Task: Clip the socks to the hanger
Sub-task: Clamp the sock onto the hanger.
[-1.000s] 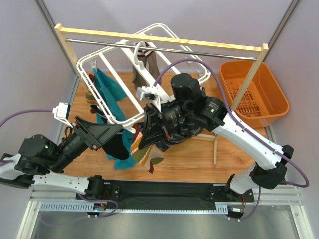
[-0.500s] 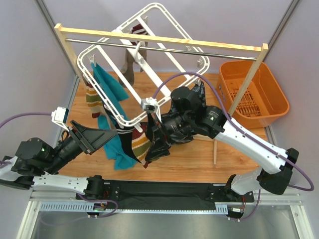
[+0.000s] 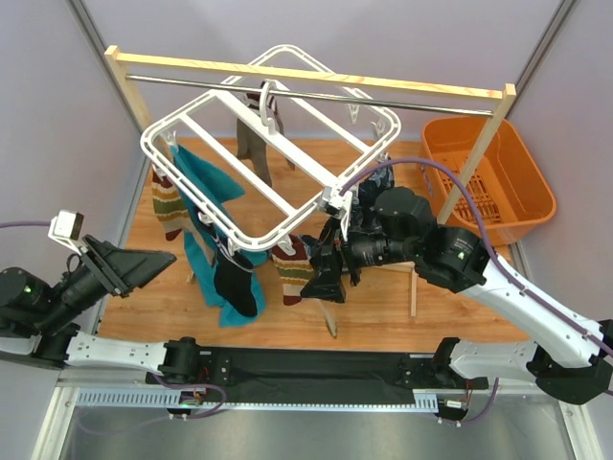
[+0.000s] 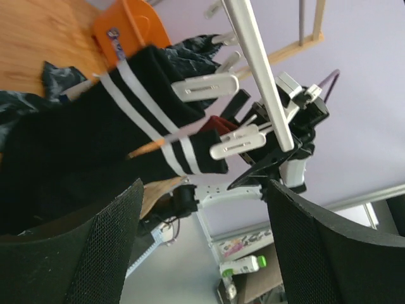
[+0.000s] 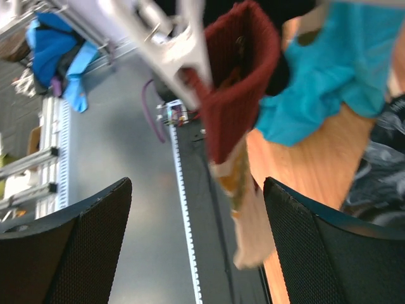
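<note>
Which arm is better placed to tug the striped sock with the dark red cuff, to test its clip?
Right. The open right gripper sits close beside the striped sock with the dark red cuff; the open left gripper is far off to the left.

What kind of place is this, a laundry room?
Probably a robot test booth staged like one: two bolted-down robot arms, a white sock hanger on a wooden rack, an orange basket.
</note>
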Controlling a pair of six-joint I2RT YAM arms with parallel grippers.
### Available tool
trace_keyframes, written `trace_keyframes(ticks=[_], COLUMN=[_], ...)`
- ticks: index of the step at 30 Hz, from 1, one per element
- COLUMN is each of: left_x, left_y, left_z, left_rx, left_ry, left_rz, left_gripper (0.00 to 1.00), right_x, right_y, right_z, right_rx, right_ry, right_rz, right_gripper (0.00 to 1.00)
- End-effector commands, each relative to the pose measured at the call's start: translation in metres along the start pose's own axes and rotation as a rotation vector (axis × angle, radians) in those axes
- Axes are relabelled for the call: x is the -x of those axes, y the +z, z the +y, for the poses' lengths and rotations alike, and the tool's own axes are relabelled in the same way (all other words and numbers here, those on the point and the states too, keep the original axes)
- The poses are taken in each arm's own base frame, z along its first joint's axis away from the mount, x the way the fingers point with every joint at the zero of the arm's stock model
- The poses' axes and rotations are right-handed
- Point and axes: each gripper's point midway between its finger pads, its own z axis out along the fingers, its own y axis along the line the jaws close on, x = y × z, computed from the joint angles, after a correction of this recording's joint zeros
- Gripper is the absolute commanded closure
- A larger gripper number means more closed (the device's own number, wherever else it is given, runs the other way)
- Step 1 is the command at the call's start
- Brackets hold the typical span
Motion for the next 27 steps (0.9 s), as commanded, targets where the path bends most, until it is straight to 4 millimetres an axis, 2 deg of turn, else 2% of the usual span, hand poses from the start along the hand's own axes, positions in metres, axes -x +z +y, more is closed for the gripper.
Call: trace_keyframes(ticks=[1, 6, 11, 14, 15, 16, 17, 18, 19, 20, 21, 23, 24, 26, 27], left_x=[0.015, 0.025, 0.029, 0.027, 0.028, 0.027, 0.02, 0.016, 0.011, 0.006, -0.001, -0.008, -0.012, -0.018, -0.019], left_y=[-0.01, -0.014, -0.011, -0.009, -0.009, -0.011, -0.006, -0.004, -0.001, 0.002, 0.004, 0.005, 0.0, -0.005, -0.007], left_z=[0.033, 0.066, 0.078, 0.084, 0.083, 0.09, 0.092, 0.093, 0.095, 0.096, 0.102, 0.109, 0.119, 0.134, 0.138], left_rx=[0.125, 0.284, 0.401, 0.467, 0.478, 0.509, 0.536, 0.549, 0.562, 0.568, 0.584, 0.61, 0.64, 0.675, 0.676], left_ry=[0.081, 0.122, 0.189, 0.265, 0.257, 0.293, 0.312, 0.329, 0.348, 0.345, 0.364, 0.347, 0.374, 0.388, 0.387], left_rz=[-0.039, -0.101, -0.147, -0.138, -0.146, -0.137, -0.13, -0.123, -0.116, -0.113, -0.104, -0.102, -0.08, -0.063, -0.06], left_gripper=[0.16, 0.17, 0.19, 0.19, 0.2, 0.2, 0.2, 0.2, 0.2, 0.2, 0.2, 0.2, 0.21, 0.22, 0.22], right_x=[0.001, -0.004, -0.012, -0.02, -0.019, -0.027, -0.03, -0.025, -0.032, -0.029, -0.018, -0.016, -0.003, -0.003, 0.006], right_y=[-0.004, -0.018, -0.039, -0.045, -0.041, -0.038, -0.034, -0.029, -0.025, -0.024, -0.025, -0.027, -0.028, -0.021, -0.02], right_z=[-0.029, -0.062, -0.083, -0.084, -0.08, -0.08, -0.077, -0.073, -0.075, -0.077, -0.08, -0.09, -0.092, -0.097, -0.098], right_rx=[-0.174, -0.379, -0.473, -0.441, -0.399, -0.375, -0.343, -0.297, -0.289, -0.288, -0.305, -0.352, -0.363, -0.354, -0.351], right_ry=[0.037, 0.058, 0.1, 0.106, 0.094, 0.073, 0.058, 0.026, 0.016, -0.002, -0.033, -0.048, -0.074, -0.076, -0.086], right_rz=[-0.031, -0.049, -0.087, -0.105, -0.116, -0.105, -0.101, -0.128, -0.131, -0.151, -0.204, -0.259, -0.328, -0.348, -0.383], right_gripper=[0.14, 0.14, 0.14, 0.16, 0.17, 0.19, 0.21, 0.21, 0.21, 0.2, 0.2, 0.15, 0.13, 0.12, 0.13])
